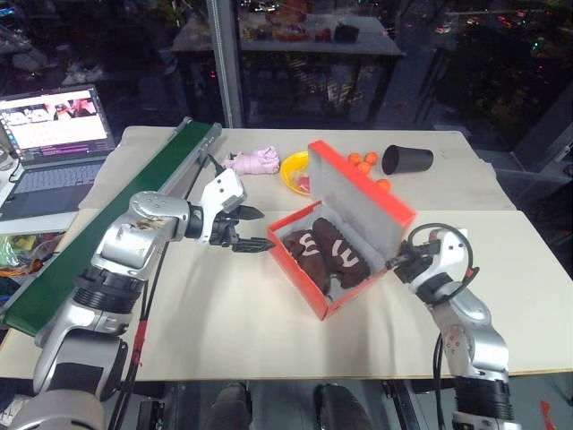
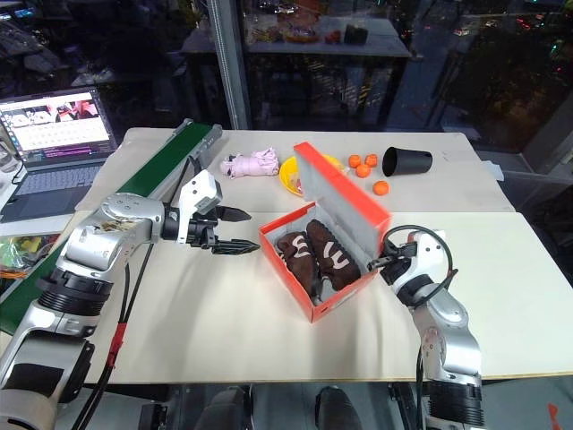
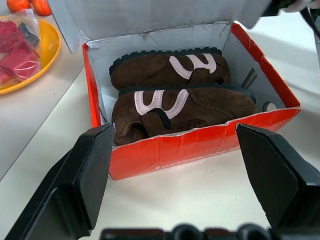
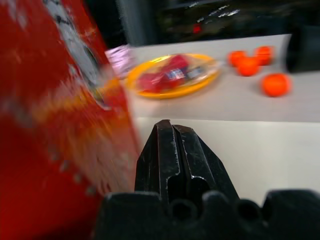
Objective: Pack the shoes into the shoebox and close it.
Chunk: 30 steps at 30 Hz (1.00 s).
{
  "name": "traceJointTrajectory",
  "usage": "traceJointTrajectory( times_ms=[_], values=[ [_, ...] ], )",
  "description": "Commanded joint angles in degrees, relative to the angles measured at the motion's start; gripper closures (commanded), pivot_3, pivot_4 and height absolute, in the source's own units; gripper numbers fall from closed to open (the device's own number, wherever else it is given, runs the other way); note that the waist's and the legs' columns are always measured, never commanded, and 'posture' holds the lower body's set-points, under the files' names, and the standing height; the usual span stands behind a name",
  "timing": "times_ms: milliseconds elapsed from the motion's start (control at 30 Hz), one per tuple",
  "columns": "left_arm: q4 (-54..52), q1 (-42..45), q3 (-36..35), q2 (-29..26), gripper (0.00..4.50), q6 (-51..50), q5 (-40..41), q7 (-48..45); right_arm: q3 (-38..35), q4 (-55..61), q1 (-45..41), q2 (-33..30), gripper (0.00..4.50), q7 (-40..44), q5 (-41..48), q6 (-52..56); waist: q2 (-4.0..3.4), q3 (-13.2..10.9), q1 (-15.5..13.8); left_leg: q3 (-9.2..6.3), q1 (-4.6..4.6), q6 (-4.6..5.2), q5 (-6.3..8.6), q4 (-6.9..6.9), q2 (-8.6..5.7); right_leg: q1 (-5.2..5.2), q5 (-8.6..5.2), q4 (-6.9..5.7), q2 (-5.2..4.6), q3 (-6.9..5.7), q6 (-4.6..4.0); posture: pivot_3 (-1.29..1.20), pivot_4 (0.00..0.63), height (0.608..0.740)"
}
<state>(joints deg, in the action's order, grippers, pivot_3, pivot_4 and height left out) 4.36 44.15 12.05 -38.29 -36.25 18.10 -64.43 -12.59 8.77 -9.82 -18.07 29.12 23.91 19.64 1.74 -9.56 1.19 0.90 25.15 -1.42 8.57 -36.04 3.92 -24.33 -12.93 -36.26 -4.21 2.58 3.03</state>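
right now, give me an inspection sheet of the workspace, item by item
surface: pale table, two boards butted together.
job's things: both shoes lie side by side inside the shoebox; its lid stands open.
clutter: yellow plate with red packets, pink plush lump, small oranges, black cup on its side, green belt.
grippers: left gripper open, empty, facing the box's left long side; right gripper shut, empty, at the lid's outer side.
cables: black cable looped on the right wrist.
surroundings: open laptop on the left, another table behind glass.
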Motion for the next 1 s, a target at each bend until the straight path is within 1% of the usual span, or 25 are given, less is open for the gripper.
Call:
traceJointTrajectory(
  times_ms=[33,100,300,433,500,600,700,767,800,833,867,900,933,967,1000],
  values=[
    [-2.4,0.2,-2.4,-0.2,0.37,0.0,0.7,0.7,1.9,9.9,-0.4,-3.3,4.49,1.6,5.1,8.2,0.0,0.0,0.0,0.0,0.0,0.0,0.0,-0.02,0.0,0.0,0.0,0.0,0.0,0.0,0.0,0.0,0.15,0.74],
    [-2.7,-0.2,-3.1,-0.1,0.37,-0.6,1.1,1.4,4.4,11.7,-1.1,-4.5,4.49,1.8,5.3,11.5,0.0,0.0,0.0,-0.01,0.0,0.0,0.0,-0.01,0.01,0.0,0.0,0.0,0.0,0.0,-0.01,0.0,0.15,0.74],
    [-5.5,-2.7,-4.3,-0.4,0.37,-2.1,1.2,3.1,11.3,12.3,-6.8,-3.4,4.49,0.6,5.1,17.7,0.0,0.0,-0.1,-0.02,0.0,0.01,0.0,-0.03,0.01,-0.01,0.01,-0.01,0.02,0.0,-0.02,0.0,0.15,0.74],
    [-7.8,-5.0,-5.9,-0.1,0.37,-3.7,1.8,5.5,16.9,8.9,-9.9,-3.6,4.49,2.1,3.1,20.3,0.01,0.0,-0.3,-0.02,0.03,0.01,0.0,-0.04,0.01,0.0,0.01,0.03,0.01,-0.01,-0.01,0.0,0.15,0.74],
    [-9.4,-6.9,-6.7,0.1,0.37,-4.7,1.8,7.2,20.6,4.5,-9.8,-4.8,4.49,2.5,-0.5,20.0,0.01,0.0,-0.4,-0.03,0.03,0.01,0.0,-0.04,0.01,0.01,0.01,0.04,0.01,-0.03,0.0,0.0,0.15,0.74],
    [-11.3,-9.0,-7.4,0.1,0.37,-5.8,2.5,8.8,22.4,1.5,-9.3,-5.8,4.49,3.1,-2.9,19.1,0.02,0.0,-0.5,-0.03,0.05,0.01,0.0,-0.04,0.0,0.02,0.01,0.06,0.0,-0.04,-0.01,0.0,0.15,0.74],
    [-12.2,-10.3,-7.9,0.1,0.37,-6.1,2.7,9.9,21.3,1.8,-9.1,-5.6,4.49,3.7,-2.0,19.1,0.11,0.0,-0.5,-0.05,0.02,0.01,0.0,-0.09,0.01,0.08,0.01,0.04,0.01,-0.06,-0.01,0.0,0.15,0.74],
    [-12.6,-12.3,-8.4,0.6,0.37,-5.2,2.8,10.9,18.3,4.5,-9.0,-5.4,3.92,3.2,0.1,19.7,0.11,0.0,-0.6,-0.06,0.02,0.01,0.0,-0.15,0.01,0.09,0.01,0.01,0.0,-0.06,-0.01,0.0,0.15,0.74],
    [-12.5,-13.2,-8.7,1.1,0.37,-4.6,3.0,11.4,16.6,6.1,-9.0,-5.3,3.78,3.2,1.3,20.0,0.11,0.0,-0.6,-0.06,0.02,0.0,0.0,-0.16,0.01,0.11,0.01,0.02,0.0,-0.07,-0.01,0.0,0.15,0.74],
    [-12.5,-13.7,-9.0,1.4,0.37,-4.2,3.1,11.8,15.5,7.1,-8.9,-5.4,3.51,3.1,2.2,20.2,0.1,0.0,-0.5,-0.06,0.02,0.0,0.0,-0.15,0.0,0.11,0.01,0.03,-0.01,-0.06,-0.01,0.0,0.15,0.74],
    [-12.5,-14.3,-9.4,1.9,0.37,-3.2,3.3,11.9,14.0,8.8,-8.8,-5.9,3.15,3.1,3.3,20.6,0.11,0.0,-0.5,-0.04,0.02,0.0,0.0,-0.15,0.0,0.1,0.01,0.04,-0.02,-0.04,-0.01,0.0,0.15,0.74],
    [-12.5,-15.0,-9.9,2.5,0.37,-2.0,3.5,12.1,12.3,10.3,-8.8,-6.3,2.9,2.7,4.2,21.4,0.1,0.0,-0.5,-0.05,0.04,0.0,0.0,-0.15,0.0,0.08,0.02,0.03,-0.01,-0.05,-0.01,0.0,0.15,0.74],
    [-12.2,-16.0,-10.5,3.3,0.37,0.1,3.1,12.8,9.8,12.3,-8.8,-7.2,2.46,2.2,5.6,22.7,0.09,0.0,-0.5,-0.05,0.09,0.0,0.0,-0.15,0.0,0.03,0.02,0.03,-0.01,-0.05,-0.01,0.0,0.15,0.74],
    [-11.6,-16.9,-11.3,4.3,0.37,2.5,2.4,14.0,7.0,14.5,-8.4,-8.5,2.17,1.8,6.8,23.9,0.1,0.0,-0.5,-0.05,0.09,0.0,0.0,-0.15,0.0,0.03,0.06,0.02,-0.01,-0.05,-0.06,0.0,0.15,0.74],
    [-11.2,-17.5,-11.8,4.9,0.37,4.2,1.9,14.9,5.2,15.9,-8.1,-9.4,1.78,1.6,7.7,24.8,0.09,0.0,-0.6,-0.06,0.1,0.01,0.0,-0.14,0.0,0.03,0.1,0.03,0.0,-0.05,-0.13,0.0,0.15,0.74]
  ],
)
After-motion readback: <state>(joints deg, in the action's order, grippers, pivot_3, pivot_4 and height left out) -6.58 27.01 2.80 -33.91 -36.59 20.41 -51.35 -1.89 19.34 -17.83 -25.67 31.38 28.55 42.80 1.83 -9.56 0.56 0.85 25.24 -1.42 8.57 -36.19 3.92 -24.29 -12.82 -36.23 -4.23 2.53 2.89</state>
